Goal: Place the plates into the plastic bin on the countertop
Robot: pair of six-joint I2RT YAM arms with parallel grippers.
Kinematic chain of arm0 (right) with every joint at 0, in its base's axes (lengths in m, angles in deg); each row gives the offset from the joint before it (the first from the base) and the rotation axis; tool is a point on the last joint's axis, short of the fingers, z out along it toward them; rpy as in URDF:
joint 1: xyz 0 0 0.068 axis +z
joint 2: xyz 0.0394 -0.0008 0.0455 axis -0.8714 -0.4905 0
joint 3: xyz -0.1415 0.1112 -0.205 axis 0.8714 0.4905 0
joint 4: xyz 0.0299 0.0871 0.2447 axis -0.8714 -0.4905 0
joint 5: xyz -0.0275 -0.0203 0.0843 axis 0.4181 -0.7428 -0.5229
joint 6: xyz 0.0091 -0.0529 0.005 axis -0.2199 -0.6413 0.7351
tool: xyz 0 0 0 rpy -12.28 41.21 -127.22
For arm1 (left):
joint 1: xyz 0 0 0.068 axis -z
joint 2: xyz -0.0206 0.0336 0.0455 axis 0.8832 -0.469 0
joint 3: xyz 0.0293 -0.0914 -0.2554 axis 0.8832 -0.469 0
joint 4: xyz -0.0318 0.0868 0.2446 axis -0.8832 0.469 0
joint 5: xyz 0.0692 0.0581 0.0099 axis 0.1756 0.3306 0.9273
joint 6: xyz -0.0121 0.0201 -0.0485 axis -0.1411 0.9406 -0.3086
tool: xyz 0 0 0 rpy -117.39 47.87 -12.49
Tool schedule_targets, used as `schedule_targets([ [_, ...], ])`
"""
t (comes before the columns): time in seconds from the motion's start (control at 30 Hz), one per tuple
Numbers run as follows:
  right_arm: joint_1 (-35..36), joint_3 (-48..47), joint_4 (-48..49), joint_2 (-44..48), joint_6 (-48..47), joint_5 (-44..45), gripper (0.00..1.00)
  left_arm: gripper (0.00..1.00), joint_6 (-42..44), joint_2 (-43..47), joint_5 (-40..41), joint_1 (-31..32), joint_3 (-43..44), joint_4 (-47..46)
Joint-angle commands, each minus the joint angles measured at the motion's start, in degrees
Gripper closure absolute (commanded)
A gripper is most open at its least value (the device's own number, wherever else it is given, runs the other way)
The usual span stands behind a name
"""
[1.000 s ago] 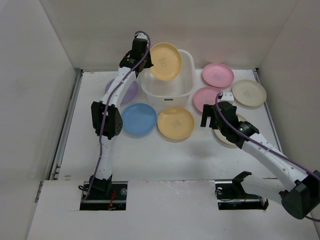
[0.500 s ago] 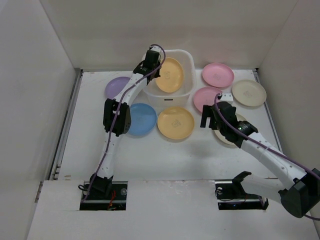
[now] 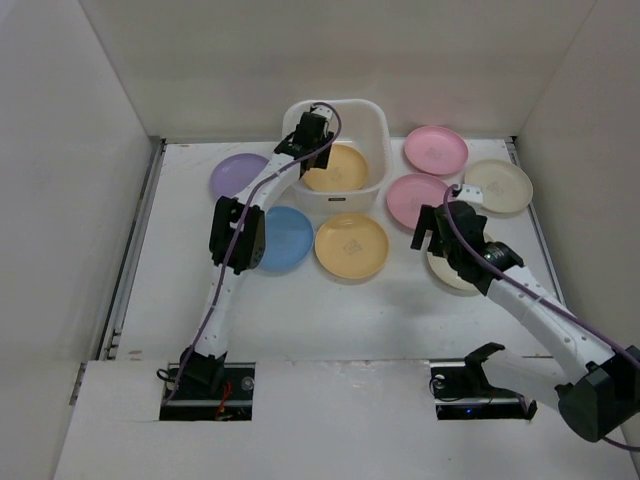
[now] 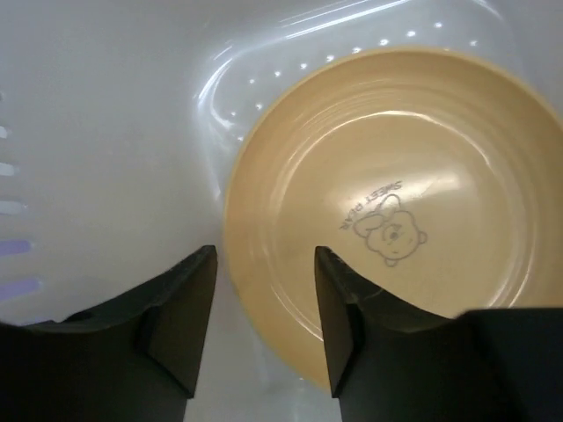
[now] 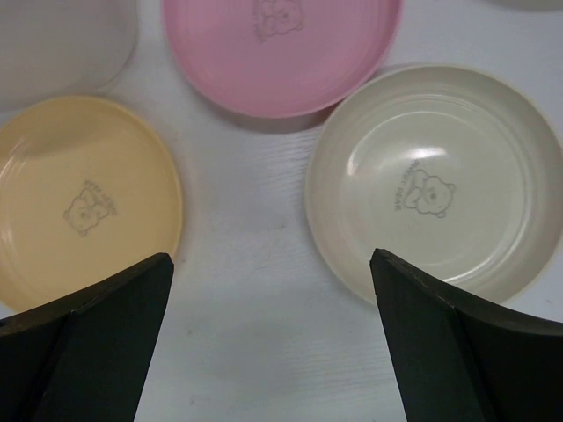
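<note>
- Since a second ago, the left end effector (image 3: 318, 128) has swung down from above the plastic bin (image 3: 375, 115) into it. The yellow plate (image 4: 396, 202) it carried now lies flat on the bin floor.
- Its fingers stand apart with nothing clamped, the plate's near rim just below and ahead of them, so the plate is released.
- The right end effector (image 5: 271, 259) hangs spread wide and empty over the surface (image 5: 255, 352). A second yellow plate (image 5: 84, 207) lies to its left, a cream plate (image 5: 431, 185) to its right and a pink plate (image 5: 281, 44) ahead.
- Step in hand: the first plate looks delivered. Next, the left arm must lift clear of the bin walls while the right descends onto a plate rim nearby.
- Each plate carries a small bear drawing. The lettering beside it seems to read "SWEET BEAR", too small to be sure.
</note>
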Motion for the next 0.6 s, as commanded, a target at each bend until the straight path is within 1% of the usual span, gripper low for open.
schedule_targets([
  [0.0, -5.52, 0.32, -2.62, -0.37, 2.46, 2.3, 0.0, 0.47, 1.55, 5.39, 0.17, 1.08, 1.61, -2.51],
  [0.03, -7.19, 0.32, -3.15, -0.72, 2.55, 1.96, 0.0, 0.41, 1.55, 6.35, 0.17, 1.17, 2.23, -2.42],
  [0.07, -9.2, 0.49, -3.24, -0.72, 2.55, 0.91, 0.0, 0.32, 1.55, 8.19, 0.17, 1.43, 3.19, -2.25],
  [0.13, -12.28, 0.85, -2.98, -0.64, 3.07, -0.76, 0.0, 0.24, 1.73, 11.36, 0.35, 1.61, 3.72, -2.42],
  [0.17, -13.95, 1.11, -2.98, -0.81, 3.86, -1.73, 0.0, 0.15, 1.73, 13.63, 0.78, 1.61, 3.9, -2.6],
  [0.23, -17.12, 2.25, -2.98, -0.99, 5.88, -3.4, 0.0, 0.06, 1.64, 18.55, 1.66, 1.61, 3.55, -2.6],
  [0.3, -20.02, 4.09, -2.19, -0.55, 7.72, -4.2, 0.0, 0.02, 1.29, 23.3, 3.41, 1.61, 1.72, -1.99],
  [0.37, -23.01, 6.29, -1.49, -0.2, 9.74, -4.11, 0.0, 0.0, 0.85, 29.1, 5.96, 1.61, -3.02, -1.89],
  [0.47, -28.37, 9.1, -2.1, -1.33, 15.01, -5.68, 0.0, 0.0, -1.51, 39.56, 12.2, 1.79, -15.39, -1.81],
  [0.57, -33.91, 11.47, -3.59, -2.04, 19.06, -8.94, 0.01, 0.0, -5.11, 51.24, 17.91, 1.27, -34.26, -2.51],
])
